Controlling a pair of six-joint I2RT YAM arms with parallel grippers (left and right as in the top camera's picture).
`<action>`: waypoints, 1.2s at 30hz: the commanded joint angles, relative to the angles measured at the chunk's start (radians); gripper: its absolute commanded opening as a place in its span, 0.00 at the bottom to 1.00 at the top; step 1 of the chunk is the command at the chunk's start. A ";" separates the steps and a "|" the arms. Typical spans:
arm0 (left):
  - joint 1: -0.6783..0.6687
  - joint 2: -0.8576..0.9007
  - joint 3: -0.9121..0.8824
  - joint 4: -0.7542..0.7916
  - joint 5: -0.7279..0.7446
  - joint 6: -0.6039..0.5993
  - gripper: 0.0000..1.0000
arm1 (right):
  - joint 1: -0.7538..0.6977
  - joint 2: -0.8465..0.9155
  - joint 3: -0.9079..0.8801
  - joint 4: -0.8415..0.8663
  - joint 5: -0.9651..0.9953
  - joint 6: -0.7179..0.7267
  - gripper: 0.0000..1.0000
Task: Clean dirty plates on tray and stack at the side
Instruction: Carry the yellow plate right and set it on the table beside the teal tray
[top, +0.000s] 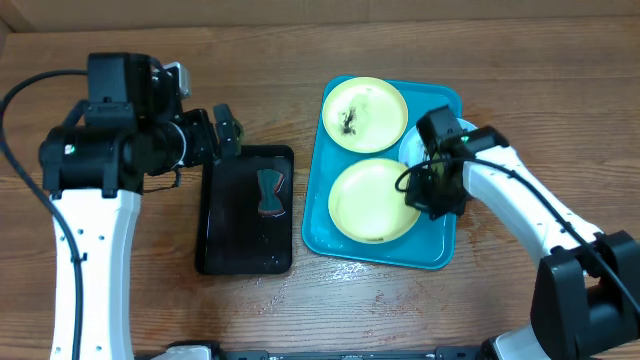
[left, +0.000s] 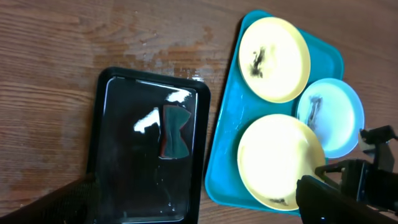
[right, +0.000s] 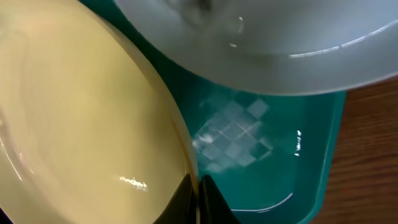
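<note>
Yellow plate (top: 372, 200) at the robot-side end of the turquoise tray (top: 315, 228) looks mostly clean, just a small dark mark at its rim. The smeared yellow plate (top: 365, 115) sits in the tray's far corner. The blue-white plate (left: 333, 121), also streaked, is against the tray's right edge and overlaps the first plate's rim.

Right gripper (right: 199, 186) is clamped tight on that first plate's right rim. My guess is an edge pinch to lift it out and start the stack beside the tray. Right arm reaches in from the table's right side, wrist angled down over the tray's right edge.

Left gripper (top: 230, 128) is spread wide and empty, hovering near the far edge of the black tray (top: 215, 235). The sponge (top: 270, 192) lies there untouched, likely parked until the next wipe.
</note>
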 joint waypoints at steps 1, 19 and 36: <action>-0.009 0.035 0.015 -0.002 0.012 0.030 1.00 | -0.027 -0.015 0.010 0.029 -0.005 -0.016 0.04; -0.019 0.076 0.015 -0.056 0.104 0.124 1.00 | -0.863 -0.052 0.138 0.116 -0.008 -0.019 0.04; -0.025 0.076 0.015 -0.042 0.104 0.124 0.99 | -0.742 0.105 0.038 0.070 0.149 -0.016 0.39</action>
